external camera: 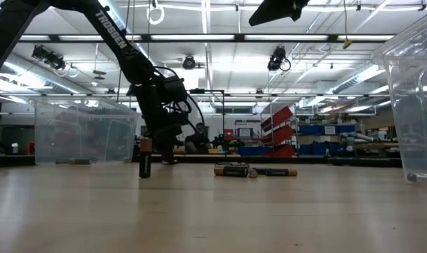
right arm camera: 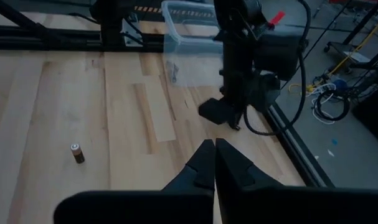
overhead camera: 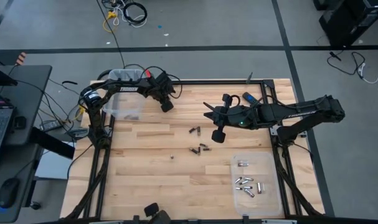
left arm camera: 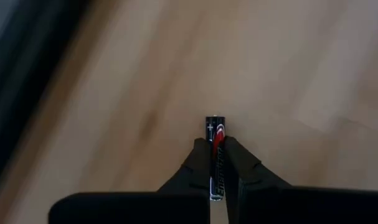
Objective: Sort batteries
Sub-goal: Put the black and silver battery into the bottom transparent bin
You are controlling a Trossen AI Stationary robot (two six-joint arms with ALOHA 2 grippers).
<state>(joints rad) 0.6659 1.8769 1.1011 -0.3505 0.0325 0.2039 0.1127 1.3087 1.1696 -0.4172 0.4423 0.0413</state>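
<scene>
Clamped between the left gripper's (left arm camera: 216, 163) fingers, a dark battery (left arm camera: 215, 134) was held above the wood near the left bin (overhead camera: 123, 102). A carry there was judged next. The right gripper (overhead camera: 218, 134) hung shut.

the word "trossen" is read in white capitals along the dark left arm (external camera: 115, 35) in the low view — only the letters up to the arm's bend can be made out. a small white plus sign is seen near the tip of the battery (left arm camera: 215, 149) in the left wrist view, beside a red patch on its black wrapper; further print runs down that wrapper, but it cannot be read. pale lettering is carried on the forearm of the right arm (overhead camera: 297, 112) in the high view — too small to be read. print on the lying batteries (external camera: 232, 169) in the low view cannot be read either.
</scene>
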